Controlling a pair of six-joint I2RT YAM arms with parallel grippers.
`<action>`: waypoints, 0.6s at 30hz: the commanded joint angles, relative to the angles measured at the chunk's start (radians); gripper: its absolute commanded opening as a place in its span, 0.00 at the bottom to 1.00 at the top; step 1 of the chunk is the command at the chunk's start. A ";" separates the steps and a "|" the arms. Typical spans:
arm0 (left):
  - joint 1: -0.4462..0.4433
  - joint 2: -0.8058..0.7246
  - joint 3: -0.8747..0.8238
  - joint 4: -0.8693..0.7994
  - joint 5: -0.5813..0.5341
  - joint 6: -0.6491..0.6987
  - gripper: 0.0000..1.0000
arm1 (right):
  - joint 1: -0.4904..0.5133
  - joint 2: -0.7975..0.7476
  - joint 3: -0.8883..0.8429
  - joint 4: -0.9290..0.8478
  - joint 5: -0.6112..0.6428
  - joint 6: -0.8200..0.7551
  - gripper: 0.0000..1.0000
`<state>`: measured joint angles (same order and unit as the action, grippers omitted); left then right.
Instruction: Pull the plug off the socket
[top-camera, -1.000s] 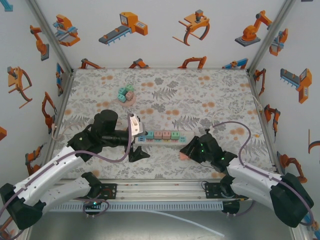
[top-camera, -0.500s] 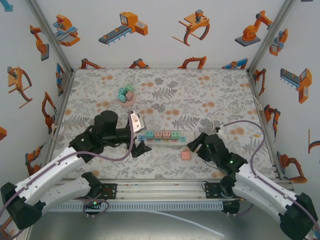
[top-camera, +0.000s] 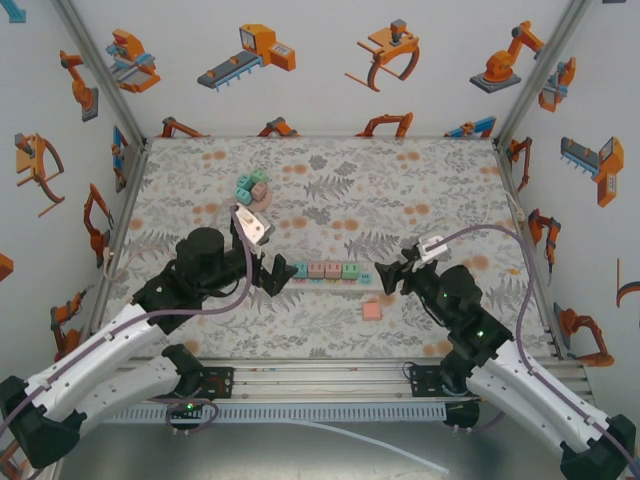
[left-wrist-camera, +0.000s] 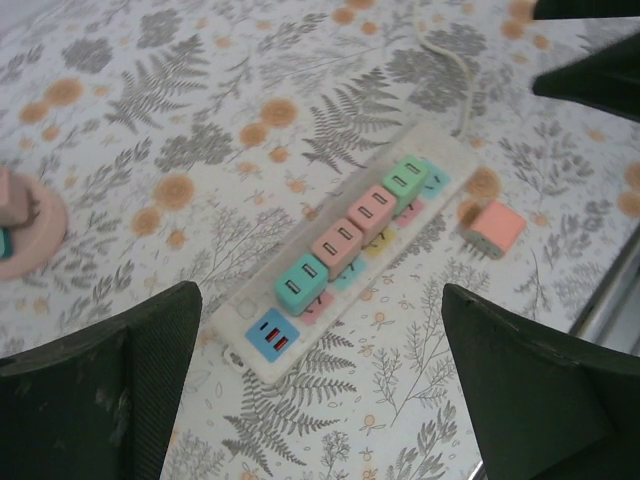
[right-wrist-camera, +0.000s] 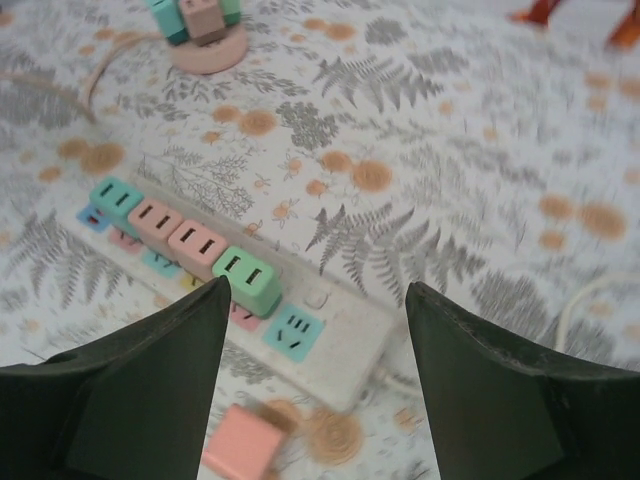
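The socket (top-camera: 372, 273) is a long white strip lying across the middle of the table, with several pastel plugs (top-camera: 325, 269) seated in a row. One pink plug (top-camera: 371, 311) lies loose on the table just in front of the strip's right end. My left gripper (top-camera: 262, 252) hovers open over the strip's left end. In the left wrist view the socket (left-wrist-camera: 442, 152) and the loose plug (left-wrist-camera: 492, 228) lie beyond the left gripper (left-wrist-camera: 320, 288). My right gripper (top-camera: 403, 265) hangs open over the right end. In the right wrist view it (right-wrist-camera: 315, 283) is above the socket (right-wrist-camera: 350, 325) and the loose plug (right-wrist-camera: 240, 445).
A round pink stand with small coloured blocks (top-camera: 253, 190) sits behind the strip to the left. The strip's white cable (top-camera: 512, 215) runs off to the right wall. White walls enclose the table on three sides.
The right gripper opened and drew back up to the right, leaving the pink plug on the table. The left gripper moved back.
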<state>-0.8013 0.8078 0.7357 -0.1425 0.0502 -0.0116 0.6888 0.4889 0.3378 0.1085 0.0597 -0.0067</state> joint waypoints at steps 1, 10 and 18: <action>0.036 0.005 0.001 -0.011 -0.176 -0.189 0.97 | 0.005 0.049 0.034 0.048 -0.249 -0.521 0.68; 0.219 0.127 0.029 -0.138 -0.149 -0.429 0.97 | 0.004 0.434 0.288 -0.244 -0.410 -0.797 0.72; 0.261 0.302 0.073 -0.222 -0.148 -0.515 0.97 | -0.002 0.749 0.434 -0.284 -0.516 -0.774 0.70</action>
<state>-0.5488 1.0809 0.7670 -0.3138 -0.1043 -0.4637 0.6888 1.1805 0.7242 -0.1352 -0.3870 -0.7589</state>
